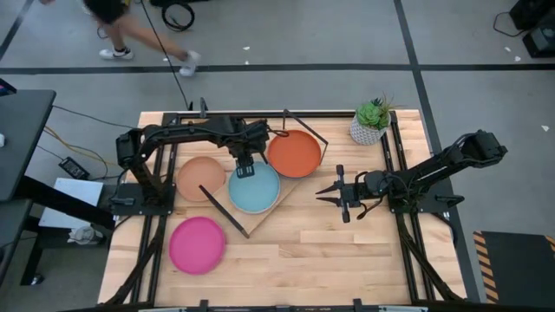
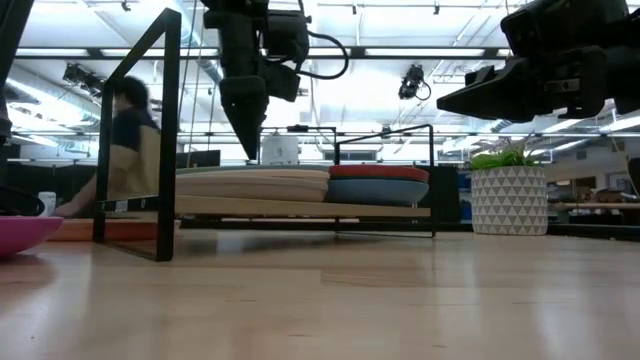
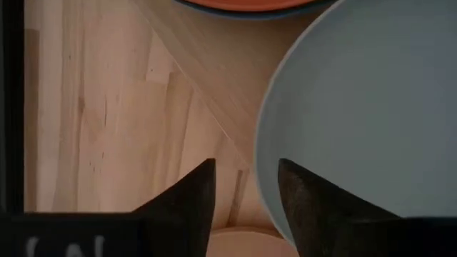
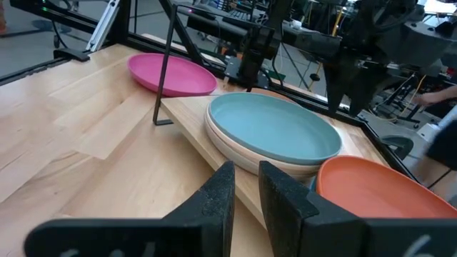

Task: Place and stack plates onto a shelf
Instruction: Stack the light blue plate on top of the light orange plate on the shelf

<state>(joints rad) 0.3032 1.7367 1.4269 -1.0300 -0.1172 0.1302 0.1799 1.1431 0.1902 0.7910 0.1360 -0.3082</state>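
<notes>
While the left gripper (image 1: 244, 168) hovers released over the light blue plate (image 1: 255, 187), black shelf legs (image 1: 224, 211) flank it.

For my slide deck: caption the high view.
Left gripper hovers over light blue plate on shelf; pink plate waits.

Smooth matt plates (image 1: 255, 187) on a pale wood-grain shelf (image 4: 191, 114) with black metal legs.

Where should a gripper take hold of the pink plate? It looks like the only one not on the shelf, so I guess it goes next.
Probably at the raised rim of the pink plate, one finger inside and one outside, coming from above. It lies flat and alone on the table, so the rim is clear all round; the left gripper, now over the light blue plate, looks nearer.
</notes>
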